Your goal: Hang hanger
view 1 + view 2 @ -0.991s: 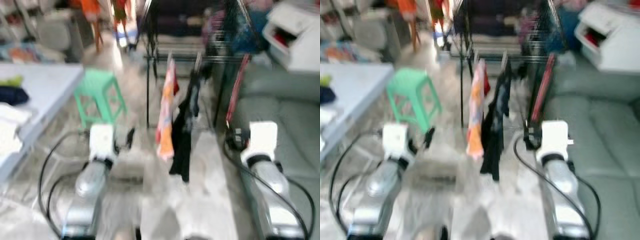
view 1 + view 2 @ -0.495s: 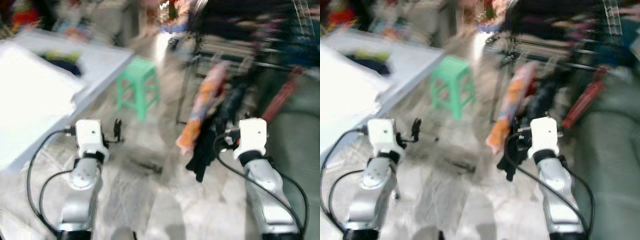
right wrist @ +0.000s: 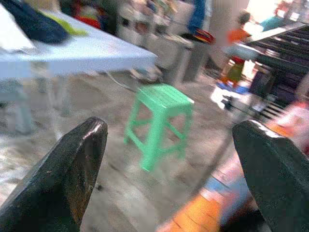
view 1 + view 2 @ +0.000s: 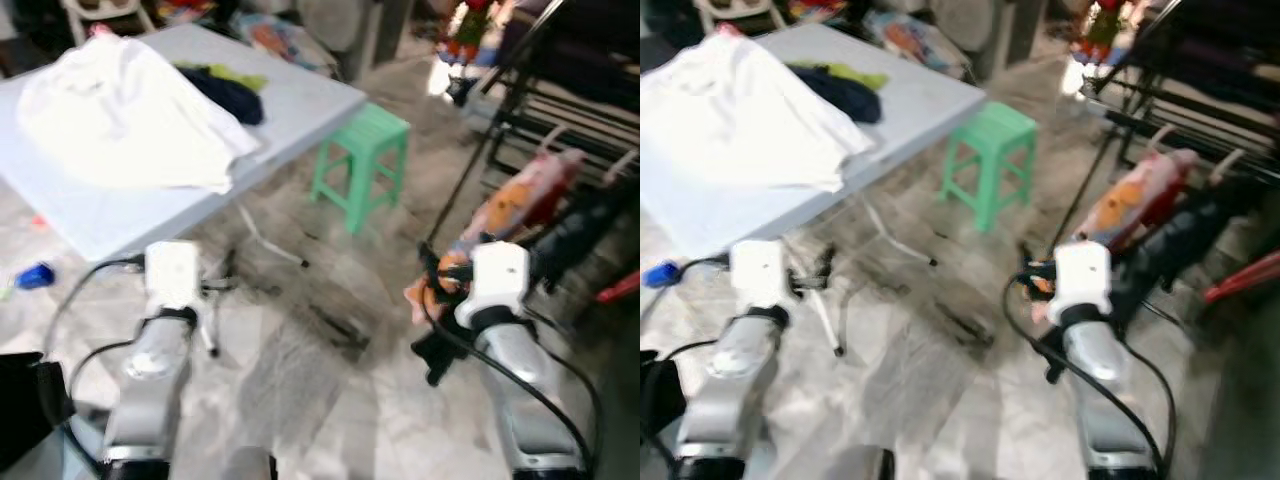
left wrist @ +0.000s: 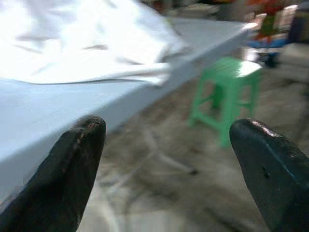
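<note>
On the left of the left eye view, a light grey folding table [image 4: 300, 95] is carrying a white garment [image 4: 120, 110] with a dark blue and yellow-green garment [image 4: 225, 90] lying beside it; a green plastic stool [image 4: 362, 165] is standing on the marble floor [image 4: 300, 400] just off the table's corner. On the right, a black drying rack [image 4: 560, 110] is holding clothes on hangers: an orange patterned garment [image 4: 520, 205] and a dark garment [image 4: 585, 235] next to it, both hanging behind the right arm; hanger hooks are too blurred to make out, so I cannot tell where the task hanger itself is sitting. Both silver arms are reaching forward low over the floor; a blue object [image 4: 35, 275] is lying on the floor at the far left. The right eye view is showing the same layout. In the left wrist view, the left gripper [image 5: 169, 179] is standing wide apart with nothing between its fingers [image 5: 72, 164], facing the table edge and the stool. In the right wrist view, the right gripper [image 3: 169, 179] is likewise spread and holding nothing, its fingers [image 3: 67, 169] framing the stool, with the orange garment showing blurred near the frame edge.
</note>
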You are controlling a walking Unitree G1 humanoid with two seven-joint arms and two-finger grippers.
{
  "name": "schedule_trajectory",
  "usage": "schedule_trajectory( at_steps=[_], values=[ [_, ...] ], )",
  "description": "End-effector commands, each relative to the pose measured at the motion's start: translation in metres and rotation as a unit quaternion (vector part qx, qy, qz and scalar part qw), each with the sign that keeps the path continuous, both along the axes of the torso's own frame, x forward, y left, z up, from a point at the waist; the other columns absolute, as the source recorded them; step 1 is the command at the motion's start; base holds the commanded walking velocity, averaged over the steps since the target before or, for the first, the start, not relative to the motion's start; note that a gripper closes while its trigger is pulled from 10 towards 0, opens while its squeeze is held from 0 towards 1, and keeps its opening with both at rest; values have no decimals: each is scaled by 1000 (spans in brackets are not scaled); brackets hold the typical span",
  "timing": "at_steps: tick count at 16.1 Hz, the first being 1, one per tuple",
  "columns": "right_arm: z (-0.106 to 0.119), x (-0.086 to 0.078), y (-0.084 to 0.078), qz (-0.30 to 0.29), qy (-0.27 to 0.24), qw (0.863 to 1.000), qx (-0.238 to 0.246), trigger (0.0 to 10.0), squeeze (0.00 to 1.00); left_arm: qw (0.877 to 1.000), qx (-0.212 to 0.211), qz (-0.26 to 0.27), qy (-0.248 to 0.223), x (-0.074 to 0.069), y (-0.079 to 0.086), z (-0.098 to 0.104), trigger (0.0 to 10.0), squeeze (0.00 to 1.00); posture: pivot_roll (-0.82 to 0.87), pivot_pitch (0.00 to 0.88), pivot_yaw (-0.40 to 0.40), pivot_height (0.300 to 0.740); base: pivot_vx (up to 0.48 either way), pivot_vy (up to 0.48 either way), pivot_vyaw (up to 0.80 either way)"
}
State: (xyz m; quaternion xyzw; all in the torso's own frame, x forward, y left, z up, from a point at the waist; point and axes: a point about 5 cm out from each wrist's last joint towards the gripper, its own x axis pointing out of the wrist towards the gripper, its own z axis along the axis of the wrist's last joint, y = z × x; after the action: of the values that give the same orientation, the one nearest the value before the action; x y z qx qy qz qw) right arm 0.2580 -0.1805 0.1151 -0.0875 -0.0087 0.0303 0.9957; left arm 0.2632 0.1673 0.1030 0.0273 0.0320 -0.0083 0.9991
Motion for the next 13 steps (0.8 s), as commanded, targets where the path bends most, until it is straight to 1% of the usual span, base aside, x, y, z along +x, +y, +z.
schedule_trajectory(
  at_steps=[1, 2, 3, 4, 5, 6, 7, 8, 9, 10, 11, 12, 13],
  values=[
    [2, -3, -5, -9, 1, 1000, -1, 10000, 0, 1000, -2, -11, -15, 0, -6, 7, 10000, 0, -8, 0, 4, 740, 0, 0, 800],
    [5, -4, -6, -16, -1, 1000, 6, 10000, 0, 999, 5, -30, -19, 0, -11, 10, 10000, 0, -10, 0, 16, 740, 0, 0, 800],
    [3, -9, -9, -22, 2, 1000, 8, 10000, 0, 999, 14, -45, -17, -5, -13, 9, 10000, 0, -14, 0, 18, 740, 0, 0, 800],
    [-4, -14, -10, -26, 10, 1000, 7, 10000, 0, 999, 18, -50, -7, -9, -13, 2, 10000, 0, -11, 0, 21, 740, 0, 0, 800],
    [-25, -22, -12, -35, 40, 999, 4, 10000, 0, 998, 22, -48, 29, -15, -8, -16, 10000, 0, -12, 0, 30, 740, 0, 0, 556],
    [-32, -22, -14, -42, 51, 998, -2, 10000, 0, 998, 23, -43, 46, -13, -7, -21, 10000, 0, -9, 0, 35, 740, 0, 0, 0],
    [-40, -17, -20, -56, 60, 997, -13, 10000, 0, 997, 16, -28, 65, -9, -5, -32, 10000, 0, 2, 0, 41, 740, 0, 0, 0],
    [-38, -13, -26, -68, 59, 996, -12, 10000, 0, 998, 26, -25, 59, -9, -2, -30, 10000, 0, 12, 0, 36, 740, 0, 0, 0],
    [-34, -10, -28, -73, 55, 996, -16, 10000, 0, 998, 34, -21, 48, -8, 3, -23, 10000, 0, 19, 0, 28, 740, 0, 0, 0],
    [-25, -5, -28, -69, 40, 997, 2, 10000, 0, 999, 26, -11, 38, -7, 6, -16, 10000, 0, 28, 0, 15, 740, 0, 0, 0],
    [-13, 15, -27, -66, 21, 997, 16, 10000, 0, 1000, -4, -1, 26, 7, 5, -2, 10000, 0, 16, 0, 32, 740, 0, 0, 0],
    [-3, 35, -25, -58, 6, 998, 21, 10000, 0, 1000, -16, -2, 23, 25, 0, 8, 10000, 0, -2, 0, 49, 740, 0, 0, 0],
    [-9, 36, -27, -61, 4, 998, 5, 10000, 0, 1000, -17, 9, 23, 31, -6, 2, 10000, 0, -25, 0, 49, 740, 0, 0, 800]
  ],
)
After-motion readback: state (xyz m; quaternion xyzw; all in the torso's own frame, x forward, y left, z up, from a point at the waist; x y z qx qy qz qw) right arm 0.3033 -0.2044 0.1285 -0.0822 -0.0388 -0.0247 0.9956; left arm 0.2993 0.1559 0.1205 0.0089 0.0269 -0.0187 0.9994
